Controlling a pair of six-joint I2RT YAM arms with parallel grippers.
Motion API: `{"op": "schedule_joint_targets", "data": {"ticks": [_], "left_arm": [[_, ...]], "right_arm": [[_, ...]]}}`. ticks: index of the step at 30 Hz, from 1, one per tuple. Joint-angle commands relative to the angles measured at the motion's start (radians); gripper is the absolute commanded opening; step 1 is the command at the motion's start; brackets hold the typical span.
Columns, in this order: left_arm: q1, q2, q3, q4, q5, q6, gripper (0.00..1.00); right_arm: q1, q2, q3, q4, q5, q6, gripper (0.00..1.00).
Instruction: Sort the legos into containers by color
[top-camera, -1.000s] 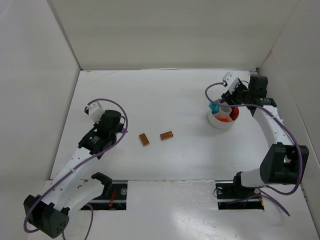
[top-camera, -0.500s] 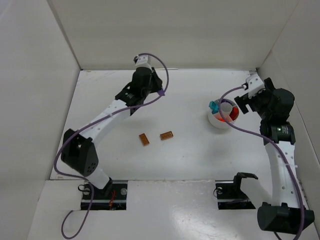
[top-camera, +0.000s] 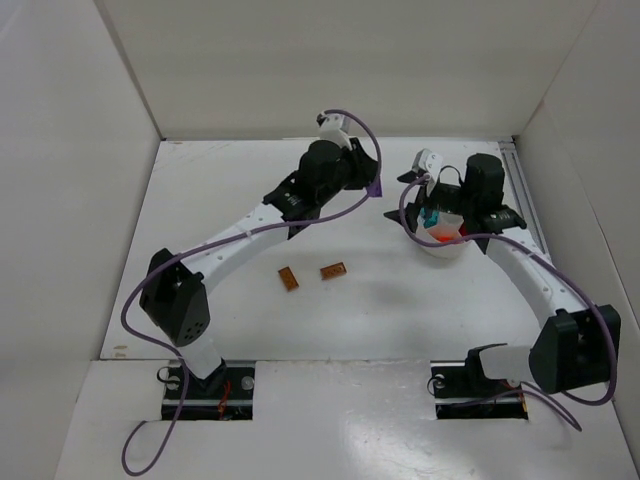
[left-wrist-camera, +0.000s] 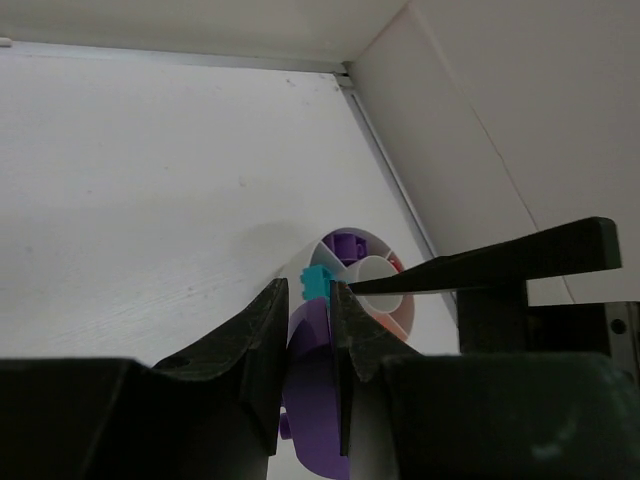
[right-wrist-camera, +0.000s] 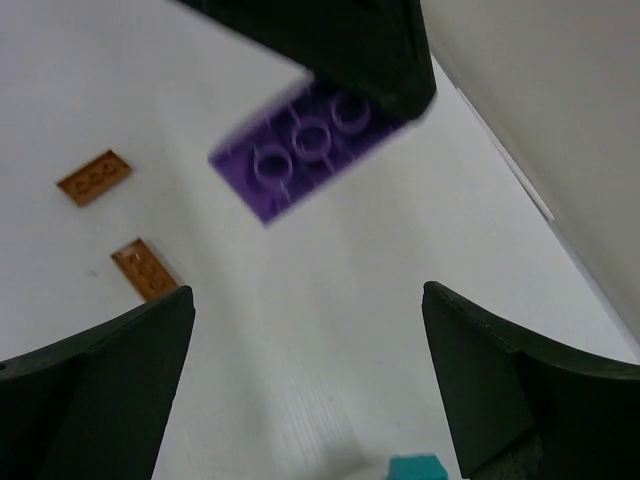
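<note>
Now the left gripper (left-wrist-camera: 308, 300), pinched on a purple brick (right-wrist-camera: 312, 148), hangs just beside the bowl (top-camera: 437, 247) while the right gripper (right-wrist-camera: 310, 340) gapes wide by it; the handover is in hand, needing the right gripper closed on the brick before the left's release

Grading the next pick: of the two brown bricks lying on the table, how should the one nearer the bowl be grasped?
Take that brown brick across its two long edges, coming straight down from above. It lies flat as a thin plate, with nothing touching it and well apart from the other brown brick, so closing across the narrow width looks the safest hold.
</note>
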Motion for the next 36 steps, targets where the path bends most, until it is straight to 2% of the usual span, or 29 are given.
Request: {"op": "schedule_joint_targets", "data": {"ticks": [1,5,7,9,11,12,14,15,21,22,24,25,26,27,29,30,31,34,36], "left_arm": [[-0.056,-0.004,0.005,0.107,-0.096,-0.068,0.00],[-0.119,-0.016,-0.031,0.165,-0.253,-0.096,0.00],[-0.149,-0.026,-0.042,0.178,-0.352,-0.096,0.00],[-0.181,-0.035,-0.042,0.189,-0.408,-0.087,0.00],[-0.181,-0.035,-0.062,0.211,-0.399,-0.087,0.00],[-0.181,-0.044,-0.062,0.212,-0.399,-0.087,0.00],[-0.181,-0.053,-0.071,0.224,-0.399,-0.087,0.00],[-0.181,-0.053,-0.088,0.224,-0.399,-0.087,0.00],[-0.190,-0.114,-0.153,0.311,-0.388,-0.069,0.00],[-0.190,-0.115,-0.163,0.320,-0.388,-0.069,0.00],[-0.190,-0.115,-0.164,0.320,-0.368,-0.056,0.00],[-0.190,-0.115,-0.164,0.320,-0.368,-0.044,0.04],[-0.190,-0.115,-0.164,0.308,-0.357,-0.034,0.20],[-0.190,-0.124,-0.164,0.292,-0.357,-0.033,0.42],[-0.190,-0.133,-0.153,0.270,-0.348,-0.018,0.57],[-0.190,-0.133,-0.153,0.246,-0.348,-0.003,0.74],[-0.190,-0.147,-0.153,0.226,-0.357,-0.003,0.84],[-0.146,-0.191,-0.144,0.146,-0.332,-0.003,0.97],[-0.106,-0.229,-0.188,0.114,-0.322,-0.003,0.99]], "right_arm": [[0.051,0.006,0.047,0.271,-0.087,0.198,1.00],[0.071,0.030,0.061,0.322,-0.070,0.341,1.00],[0.080,0.030,0.048,0.322,-0.009,0.381,1.00],[0.080,0.009,0.026,0.351,0.034,0.427,0.94],[0.080,-0.002,0.014,0.367,0.046,0.439,0.86],[0.071,-0.002,0.014,0.367,0.047,0.461,0.75],[0.071,-0.013,0.014,0.376,0.059,0.461,0.62],[0.071,-0.013,0.014,0.376,0.059,0.473,0.49],[0.071,0.015,0.014,0.376,0.022,0.485,0.26],[0.071,0.015,0.023,0.376,0.022,0.485,0.13],[0.071,0.015,0.023,0.376,0.022,0.473,0.04],[0.071,0.015,0.023,0.376,0.022,0.459,0.03],[0.071,0.015,0.023,0.376,0.022,0.450,0.03],[0.071,0.015,0.023,0.376,0.022,0.450,0.03],[0.045,0.015,0.023,0.376,0.002,0.441,0.03],[0.028,0.015,0.012,0.376,-0.016,0.427,0.03],[0.009,0.015,0.012,0.365,-0.025,0.418,0.03],[-0.100,0.035,-0.008,0.318,-0.065,0.360,0.03],[-0.186,0.046,-0.008,0.249,-0.081,0.305,0.03]]}}
